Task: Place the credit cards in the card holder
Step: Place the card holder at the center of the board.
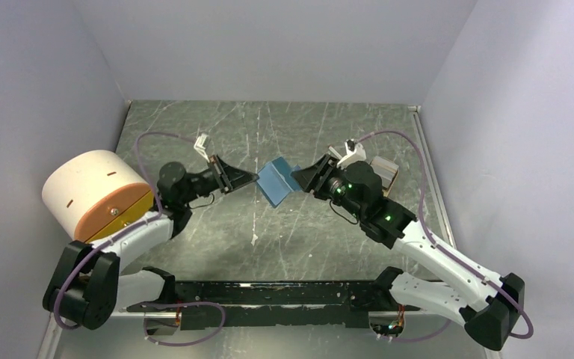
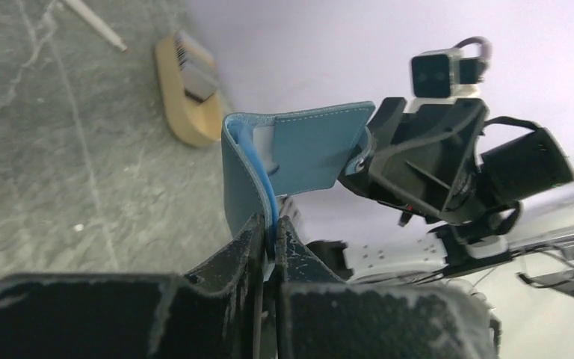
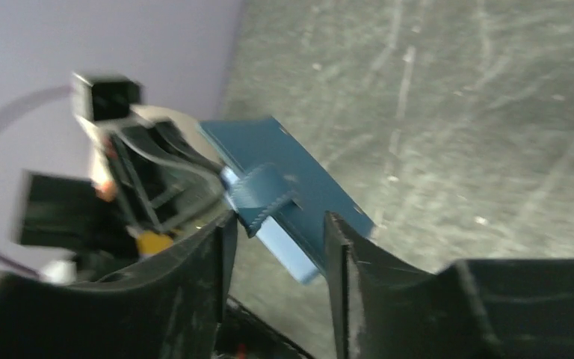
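Observation:
The teal-blue card holder [image 1: 276, 182] hangs in the air above the table's middle, folded partly open. My left gripper [image 1: 254, 178] is shut on one flap; in the left wrist view the jaws [image 2: 269, 228] pinch the leaf's blue edge and the card holder [image 2: 306, 149] rises above them. My right gripper [image 1: 297, 178] stands open at the other side. In the right wrist view its fingers [image 3: 280, 221] straddle the card holder [image 3: 291, 176] near the snap tab, with gaps showing. The credit cards [image 2: 194, 71] stand on edge in a tan tray [image 2: 187, 120].
The tan tray [image 1: 385, 173] sits at the right, behind my right arm. A thin white stick [image 2: 93, 22] lies on the table beyond the tray. A big cream and orange drum [image 1: 97, 194] sits by the left wall. Grey walls close in the scratched table [image 1: 269, 127].

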You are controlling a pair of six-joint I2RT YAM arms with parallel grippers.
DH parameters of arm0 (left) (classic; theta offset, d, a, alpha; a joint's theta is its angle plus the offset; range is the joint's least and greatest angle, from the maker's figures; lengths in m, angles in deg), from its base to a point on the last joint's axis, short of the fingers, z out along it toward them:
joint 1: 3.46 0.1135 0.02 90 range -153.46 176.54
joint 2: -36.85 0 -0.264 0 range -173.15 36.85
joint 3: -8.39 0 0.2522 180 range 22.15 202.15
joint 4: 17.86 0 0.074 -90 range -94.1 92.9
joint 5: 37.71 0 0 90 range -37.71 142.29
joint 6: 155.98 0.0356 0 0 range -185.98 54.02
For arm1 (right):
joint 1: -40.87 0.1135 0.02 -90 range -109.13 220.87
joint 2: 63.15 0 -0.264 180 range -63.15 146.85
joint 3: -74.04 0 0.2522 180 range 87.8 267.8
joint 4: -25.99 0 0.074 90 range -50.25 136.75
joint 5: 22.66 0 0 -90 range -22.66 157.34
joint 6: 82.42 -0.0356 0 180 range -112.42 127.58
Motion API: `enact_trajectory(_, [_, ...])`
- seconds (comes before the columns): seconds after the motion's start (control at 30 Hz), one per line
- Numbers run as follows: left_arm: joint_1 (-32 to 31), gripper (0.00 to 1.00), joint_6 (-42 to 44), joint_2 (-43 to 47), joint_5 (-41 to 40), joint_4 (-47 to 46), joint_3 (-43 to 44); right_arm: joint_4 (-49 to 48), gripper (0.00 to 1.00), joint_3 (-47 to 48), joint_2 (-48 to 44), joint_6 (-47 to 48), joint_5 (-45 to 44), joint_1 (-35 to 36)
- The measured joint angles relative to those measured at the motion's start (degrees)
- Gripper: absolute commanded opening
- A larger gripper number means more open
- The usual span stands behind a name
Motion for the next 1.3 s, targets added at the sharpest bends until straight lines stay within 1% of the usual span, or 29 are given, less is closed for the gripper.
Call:
enact_trajectory(0.1, [0.0, 0.09, 10.4, -0.5, 2.7, 18.1, 8.7, 6.3, 0.6, 0.0, -0.3, 4.1, -0.4, -0.2])
enact_trajectory(0.2, [0.0, 0.09, 19.7, -2.7, 5.3, 32.4, 14.2, 12.1, 0.64, 0.0, -0.3, 7.5, -0.1, -0.2])
enact_trajectory(0.3, [0.0, 0.09, 26.2, -6.8, 7.6, 43.0, 17.1, 15.6, 0.73, 0.1, 0.1, 9.3, 0.9, -0.2])
enact_trajectory(0.4, [0.0, 0.09, 30.5, -11.6, 8.7, 50.7, 19.1, 17.7, 0.74, 0.5, 1.5, 10.4, 1.7, -0.2])
enact_trajectory(0.53, [0.1, 0.09, 34.2, -15.1, 9.2, 57.4, 20.4, 19.2, 0.69, 1.2, 3.8, 11.4, 3.1, 0.0])
enact_trajectory(0.57, [0.1, 0.09, 34.9, -15.8, 9.3, 58.8, 20.9, 19.1, 0.7, 1.3, 4.3, 11.6, 3.6, 0.2])
enact_trajectory(0.67, [0.1, 0.09, 36.7, -17.8, 9.5, 62.1, 22.6, 18.5, 0.76, 1.7, 6.6, 11.8, 4.8, 1.9])
enact_trajectory(0.8, [0.1, 0.09, 38.0, -18.9, 9.5, 64.9, 23.6, 17.4, 0.85, 3.8, 13.0, 12.4, 4.4, 6.7])
enact_trajectory(0.9, [0.1, 0.09, 38.5, -19.9, 9.6, 66.1, 23.9, 15.5, 0.87, 4.5, 18.4, 13.0, 4.4, 9.5])
enact_trajectory(1.03, [0.1, 0.09, 39.3, -21.7, 9.8, 67.0, 24.0, 14.8, 0.84, 5.3, 24.7, 14.1, 3.6, 10.6])
enact_trajectory(1.13, [0.1, 0.09, 39.8, -22.5, 9.9, 67.6, 24.0, 14.0, 0.78, 5.4, 27.8, 14.8, 3.5, 10.6])
enact_trajectory(1.2, [0.1, 0.09, 40.0, -23.0, 9.9, 67.8, 24.0, 12.9, 0.71, 5.4, 29.3, 15.1, 3.7, 10.6])
enact_trajectory(1.23, [0.1, 0.09, 40.2, -23.2, 9.9, 67.8, 24.0, 12.2, 0.64, 5.4, 29.8, 15.2, 3.7, 10.6])
enact_trajectory(1.27, [0.1, 0.12, 40.3, -23.4, 10.0, 67.8, 24.0, 11.7, 0.58, 5.3, 30.3, 15.3, 3.7, 10.6])
enact_trajectory(1.3, [0.1, 0.16, 40.5, -23.6, 10.1, 67.8, 24.0, 11.0, 0.52, 5.2, 30.5, 15.3, 3.6, 10.6])
